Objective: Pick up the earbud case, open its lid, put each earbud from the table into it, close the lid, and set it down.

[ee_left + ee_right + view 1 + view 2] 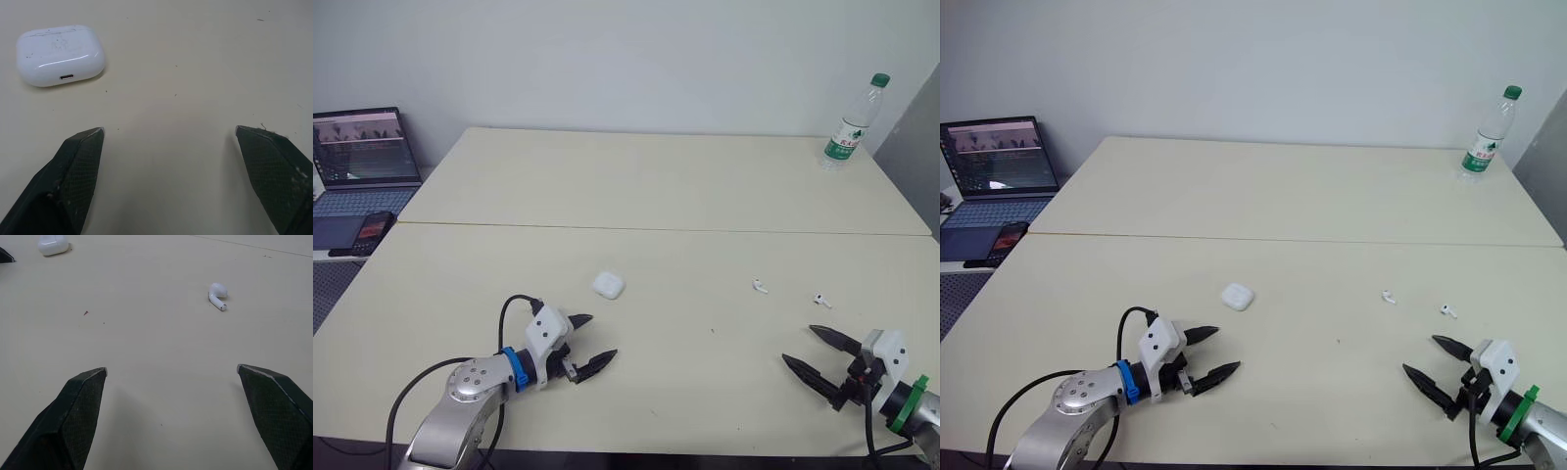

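Note:
The white earbud case (pixel 608 285) lies shut on the cream table (pixel 656 186), left of the middle; it also shows in the left wrist view (pixel 60 55). My left gripper (pixel 597 338) rests open on the table just short of the case, nothing between its fingers. Two white earbuds lie to the right: one earbud (pixel 760 287) near the middle and a second earbud (pixel 821 300) further right. My right gripper (pixel 810 347) stands open near the front right edge, a little short of the second earbud. One earbud (pixel 216 295) shows ahead in the right wrist view.
A water bottle (pixel 855 123) stands at the table's far right corner. An open laptop (pixel 362 157) and a phone (pixel 370 231) sit on a side surface to the left. A seam (pixel 656 229) runs across the table.

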